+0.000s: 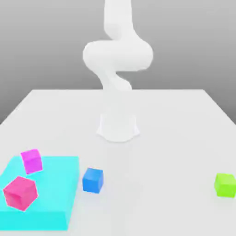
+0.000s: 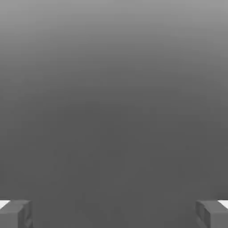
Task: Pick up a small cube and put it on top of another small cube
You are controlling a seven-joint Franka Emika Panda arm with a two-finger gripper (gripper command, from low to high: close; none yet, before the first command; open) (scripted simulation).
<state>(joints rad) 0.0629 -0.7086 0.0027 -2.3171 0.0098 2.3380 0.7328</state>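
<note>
your two-finger gripper (image 2: 114,214) stands wide in the hand view, a finger at either side and nothing between them, with plain grey beyond. what the coming move turns on is where the small lime-green cube with plain matte faces (image 1: 225,185) lies from you: it sits on the pale, smooth table (image 1: 152,161), out near the edge of the picture on the exterior view's right, well apart from everything else. your white, smooth-shelled robot arm (image 1: 117,55) rises from its base near the middle of that view, so you likely have to reach well across toward the exterior view's right, and down to the table. exactly how the green cube lies from the fingertips you can't tell, since the hand view gives you no cube to line up on. there is no long axis to match, as the cube looks about as wide as it is tall; its faces are turned a little, so judge your wrist angle by them and close on two opposite sides. the small plain bright blue cube (image 1: 93,180), the one to stack on, rests on the table toward the exterior view's left, just beside the large flat cyan block (image 1: 55,184), which carries a magenta cube (image 1: 32,161) and a pinkish-red cube (image 1: 20,193). the task looks to be at its start, with the reach for green as the step in hand. later, the carry runs back past the base's side of things, and coming down too far toward the cyan block could knock it.
</note>
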